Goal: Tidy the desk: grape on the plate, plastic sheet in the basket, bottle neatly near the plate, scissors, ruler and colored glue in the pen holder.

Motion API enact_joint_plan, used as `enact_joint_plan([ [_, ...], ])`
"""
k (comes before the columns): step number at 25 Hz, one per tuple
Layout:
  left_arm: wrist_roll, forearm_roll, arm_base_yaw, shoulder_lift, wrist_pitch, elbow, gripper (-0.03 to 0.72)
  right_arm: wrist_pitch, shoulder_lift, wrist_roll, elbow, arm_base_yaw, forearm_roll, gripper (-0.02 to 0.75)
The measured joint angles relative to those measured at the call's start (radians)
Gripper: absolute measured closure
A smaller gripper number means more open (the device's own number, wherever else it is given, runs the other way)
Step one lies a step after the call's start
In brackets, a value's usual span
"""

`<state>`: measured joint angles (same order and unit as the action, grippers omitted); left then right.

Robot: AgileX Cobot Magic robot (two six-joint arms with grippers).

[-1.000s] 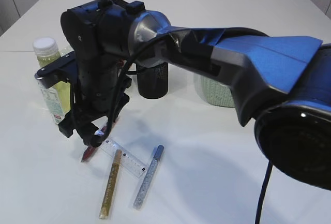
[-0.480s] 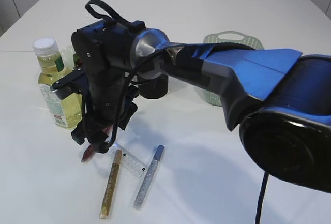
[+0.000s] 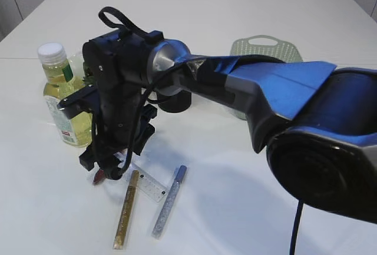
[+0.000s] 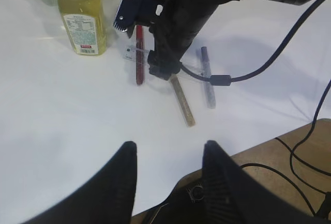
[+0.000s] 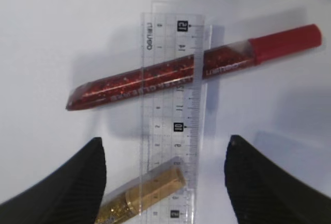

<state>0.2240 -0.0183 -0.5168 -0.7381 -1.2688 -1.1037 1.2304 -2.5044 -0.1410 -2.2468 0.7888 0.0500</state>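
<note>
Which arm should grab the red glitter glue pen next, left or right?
Right. The right gripper hangs open directly above the red glue pen, which lies across the clear ruler. The left gripper is open too, but sits back near the table edge.

A white table (image 3: 247, 7) is seen carrying a bottle (image 3: 59, 99), basket (image 3: 265, 52), dark pen holder (image 3: 174, 102) — and a clear ruler (image 5: 173, 115) crossed by red (image 5: 191, 74) and gold glue pens, with a silver one beside it.

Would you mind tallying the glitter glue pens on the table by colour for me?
Red glue pen: 1
Gold glue pen: 1
Silver-blue glue pen: 1
Total: 3
</note>
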Motion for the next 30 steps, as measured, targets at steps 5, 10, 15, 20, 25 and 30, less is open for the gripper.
enact_joint_plan([
  [5, 0.000, -0.002, 0.000, 0.000, 0.000, 0.000, 0.374, -0.002, -0.022, 0.000, -0.002, 0.000, 0.006, 0.181],
  [10, -0.002, -0.002, 0.000, 0.000, 0.000, 0.000, 0.375, -0.008, -0.022, 0.000, -0.002, 0.000, 0.006, 0.181],
  [15, -0.002, -0.002, 0.000, 0.000, 0.000, 0.000, 0.375, -0.010, -0.032, 0.000, -0.002, 0.000, 0.010, 0.181],
  [20, -0.002, -0.002, 0.000, 0.000, 0.000, 0.000, 0.374, -0.010, -0.040, 0.000, -0.007, 0.000, 0.016, 0.181],
  [25, -0.002, -0.002, 0.000, 0.000, 0.000, 0.000, 0.375, -0.012, -0.040, 0.000, -0.008, 0.000, 0.016, 0.199],
  [30, -0.002, -0.002, 0.000, 0.000, 0.000, 0.000, 0.376, -0.012, -0.040, 0.000, -0.008, 0.000, 0.016, 0.306],
])
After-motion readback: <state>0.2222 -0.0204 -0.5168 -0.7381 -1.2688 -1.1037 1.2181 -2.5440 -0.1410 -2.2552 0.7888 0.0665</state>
